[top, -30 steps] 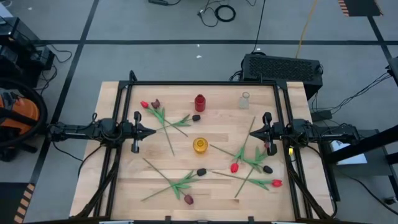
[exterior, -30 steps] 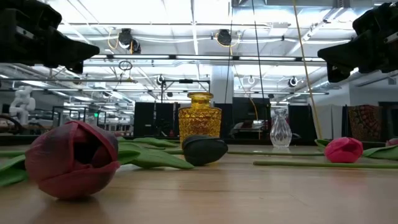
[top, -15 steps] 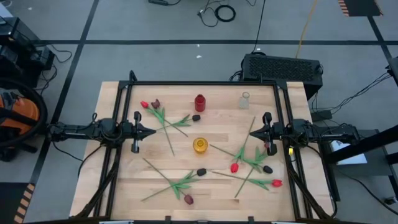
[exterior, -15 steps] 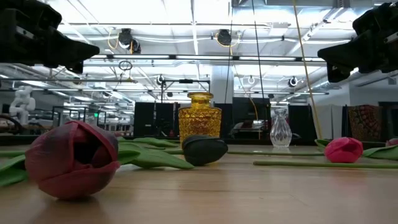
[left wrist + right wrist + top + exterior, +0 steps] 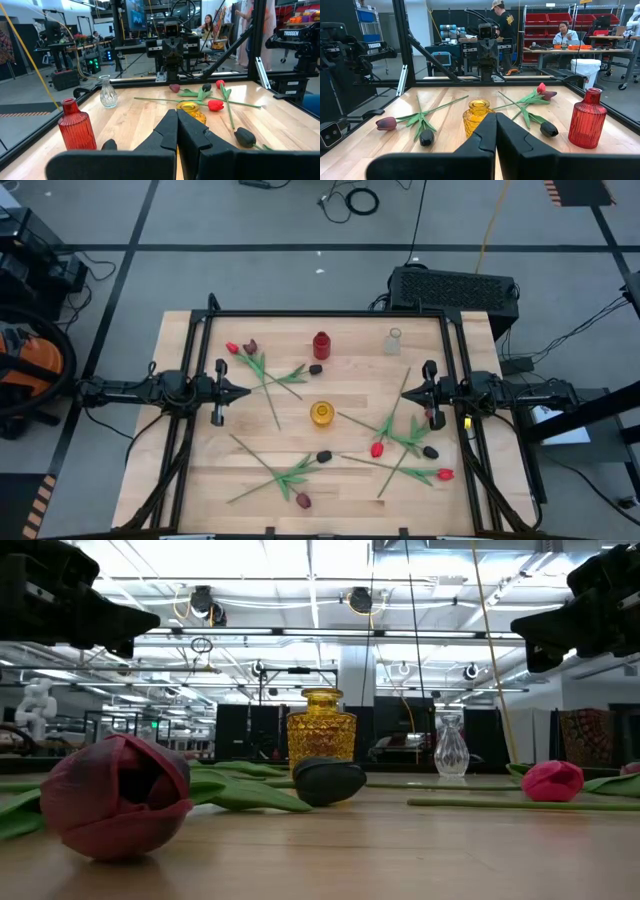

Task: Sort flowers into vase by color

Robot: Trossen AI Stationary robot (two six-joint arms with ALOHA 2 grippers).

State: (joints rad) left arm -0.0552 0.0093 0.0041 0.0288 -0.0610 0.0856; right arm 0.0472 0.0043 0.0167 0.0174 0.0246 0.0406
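Note:
Several artificial flowers lie flat on the wooden table, crossing in loose groups. A red head [image 5: 232, 348] and a maroon one [image 5: 250, 346] lie far left, a black head [image 5: 324, 456] and a maroon head [image 5: 303, 501] near the front, and red heads [image 5: 377, 449] [image 5: 445, 474] at the right. A red vase [image 5: 321, 344], a clear vase [image 5: 394, 341] and a yellow vase [image 5: 321, 414] stand upright. My left gripper [image 5: 245, 391] waits shut above the table's left side. My right gripper [image 5: 405, 393] waits shut above the right side. Both point level toward the centre.
A black metal frame [image 5: 320, 314] runs along the table's far edge and both sides. In the low view the maroon head [image 5: 120, 795] lies close to the camera, with a black head [image 5: 330, 780] in front of the yellow vase [image 5: 322, 735]. People sit and stand in the room beyond [image 5: 563, 34].

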